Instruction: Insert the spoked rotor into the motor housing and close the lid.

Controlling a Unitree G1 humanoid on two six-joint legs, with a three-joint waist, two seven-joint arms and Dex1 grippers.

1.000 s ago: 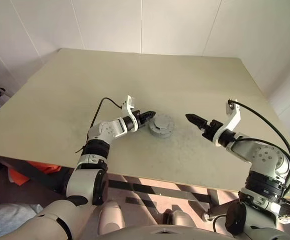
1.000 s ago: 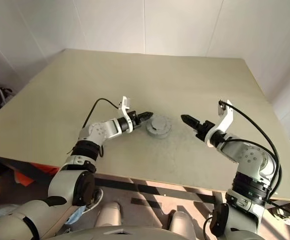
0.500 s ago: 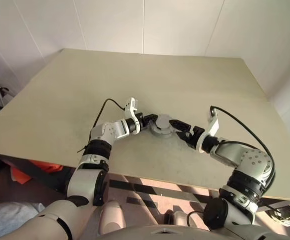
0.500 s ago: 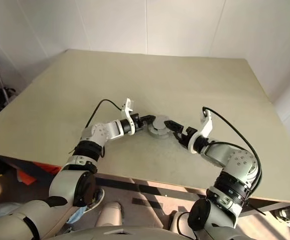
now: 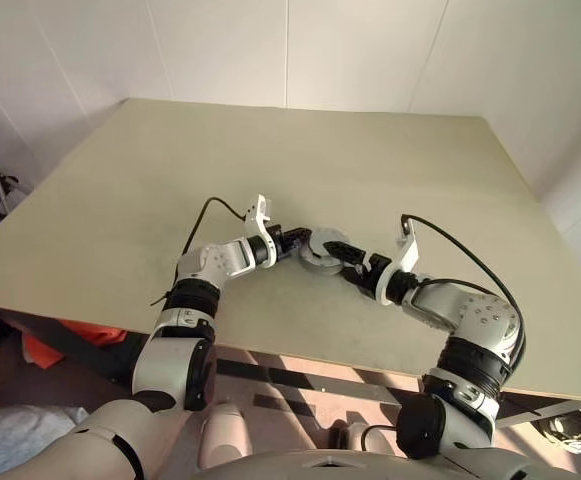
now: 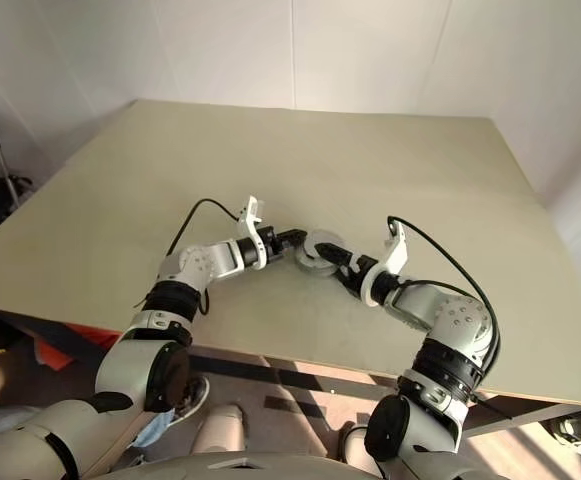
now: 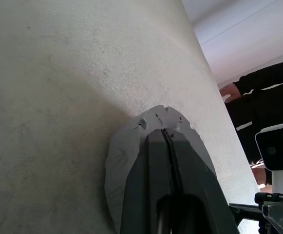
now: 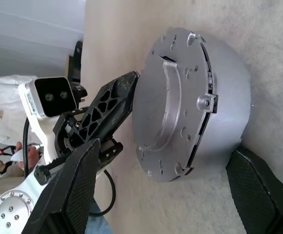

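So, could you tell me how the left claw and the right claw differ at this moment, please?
The left claw is shut, its fingers pressed together, while the right claw is open wide. The left claw's tip rests against the lid atop the motor housing; the right claw's fingers straddle the housing, one on each side, not yet closed. Both meet at the same assembly from opposite sides.

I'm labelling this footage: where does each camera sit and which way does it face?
Head stereo eyes: look forward and down over the table; both arms show.
Left wrist: looks along the shut left pincer resting on the lid.
Right wrist: looks between the open right pincer fingers at the motor housing.
Shared: lid-covered housing; the right wrist view also shows the left pincer.
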